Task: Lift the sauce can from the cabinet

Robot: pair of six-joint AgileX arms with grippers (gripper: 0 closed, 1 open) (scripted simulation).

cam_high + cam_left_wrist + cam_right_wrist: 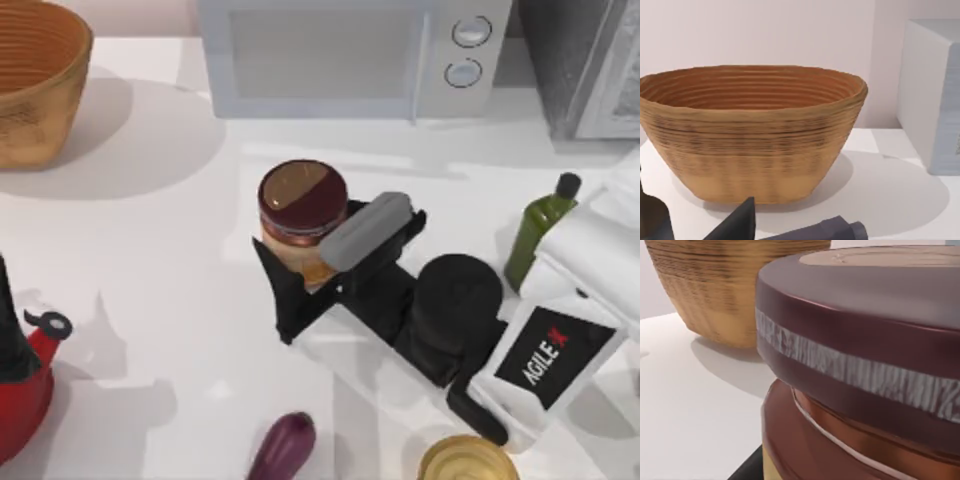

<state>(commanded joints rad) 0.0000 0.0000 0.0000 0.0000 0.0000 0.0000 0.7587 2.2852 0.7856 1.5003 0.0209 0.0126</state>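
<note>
The sauce can (303, 200), with its glossy brown lid and maroon band, stands out over the white table (150, 260) in front of the microwave. My right gripper (322, 256) is shut on the can, one grey finger (365, 230) on its right and a dark finger (285, 295) at its near left. The right wrist view looks at the sauce can (865, 340) from very close. The cabinet (585, 60), dark grey and speckled, sits at the back right corner, apart from the can. My left gripper (695, 225) is parked by the basket, its dark fingertips (742, 220) standing apart.
A woven basket (35, 80) sits at the back left, a white microwave (350, 55) at the back middle. A green bottle (540, 230) stands behind my right arm. A purple eggplant (283, 445), a gold-topped can (468, 460) and a red kettle (25, 385) lie along the front.
</note>
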